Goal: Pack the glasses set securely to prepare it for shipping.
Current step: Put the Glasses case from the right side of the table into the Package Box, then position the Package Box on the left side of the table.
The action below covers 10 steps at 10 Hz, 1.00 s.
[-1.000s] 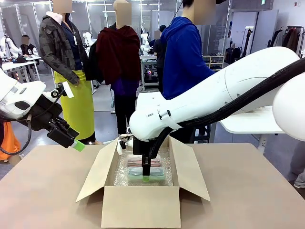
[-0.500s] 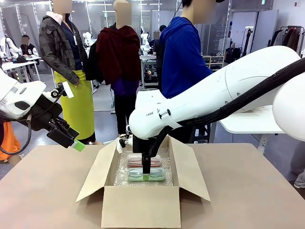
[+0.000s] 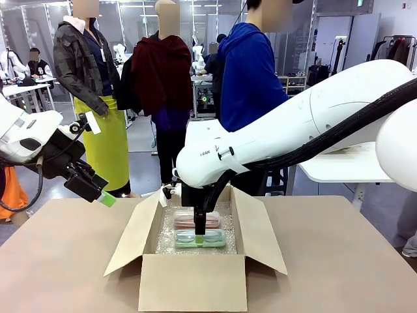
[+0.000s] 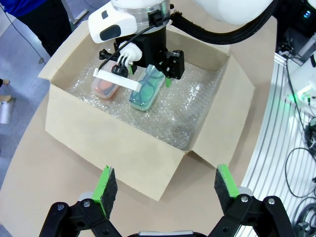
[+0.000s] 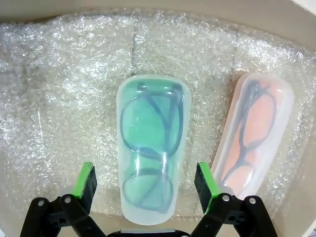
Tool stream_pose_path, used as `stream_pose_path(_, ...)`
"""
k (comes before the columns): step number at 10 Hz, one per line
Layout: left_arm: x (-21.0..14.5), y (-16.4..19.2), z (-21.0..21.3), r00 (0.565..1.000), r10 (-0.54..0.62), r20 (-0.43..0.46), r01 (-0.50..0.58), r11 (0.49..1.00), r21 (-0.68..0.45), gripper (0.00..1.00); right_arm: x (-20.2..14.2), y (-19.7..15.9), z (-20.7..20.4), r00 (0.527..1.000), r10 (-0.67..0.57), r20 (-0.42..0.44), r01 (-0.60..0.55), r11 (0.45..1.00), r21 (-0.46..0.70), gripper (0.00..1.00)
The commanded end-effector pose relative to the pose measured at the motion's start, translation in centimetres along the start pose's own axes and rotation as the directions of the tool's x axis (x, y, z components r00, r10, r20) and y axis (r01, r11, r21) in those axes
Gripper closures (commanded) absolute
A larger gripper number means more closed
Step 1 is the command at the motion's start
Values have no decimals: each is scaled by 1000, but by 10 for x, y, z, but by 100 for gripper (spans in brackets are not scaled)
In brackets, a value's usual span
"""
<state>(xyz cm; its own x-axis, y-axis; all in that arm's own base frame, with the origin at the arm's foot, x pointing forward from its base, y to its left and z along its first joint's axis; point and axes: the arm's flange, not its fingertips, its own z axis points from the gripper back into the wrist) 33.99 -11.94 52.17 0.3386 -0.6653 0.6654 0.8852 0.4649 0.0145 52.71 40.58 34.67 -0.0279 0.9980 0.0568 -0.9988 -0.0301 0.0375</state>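
Observation:
The mint green glasses case [image 5: 152, 148] lies flat on the bubble wrap [image 5: 64, 74] that lines the open cardboard box [image 3: 192, 283]. The pink glasses case [image 5: 254, 133] lies beside it, closer to the person. My right gripper [image 5: 144, 185] hangs open just above the mint case, one finger on each side of it and holding nothing. From the front, the right gripper [image 3: 199, 238] reaches down into the box over the mint case [image 3: 215, 239], with the pink case [image 3: 186, 222] behind it. My left gripper [image 4: 164, 185] is open and empty, high above the table to the left of the box [image 4: 113, 143].
All the box's flaps stand open and spread outward. A person in a blue hoodie [image 3: 251, 78] stands behind the far edge of the table. Bare brown tabletop [image 3: 339, 261] surrounds the box. The right arm's wrist and cables [image 4: 133, 34] fill the space over the box's far side.
My right gripper has risen slightly inside the box, while the mint case stays on the bubble wrap. The left arm has not moved.

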Motion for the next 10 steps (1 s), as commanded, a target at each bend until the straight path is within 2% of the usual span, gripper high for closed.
stream_pose_path(1,-2,2,1,1000,-13,19,13,1000,-18,0,1,0,-1,1000,0,2,0,1000,0,0)
stream_pose_path(10,-2,2,1,1000,-13,19,13,1000,-18,0,1,0,-1,1000,0,2,0,1000,0,0)
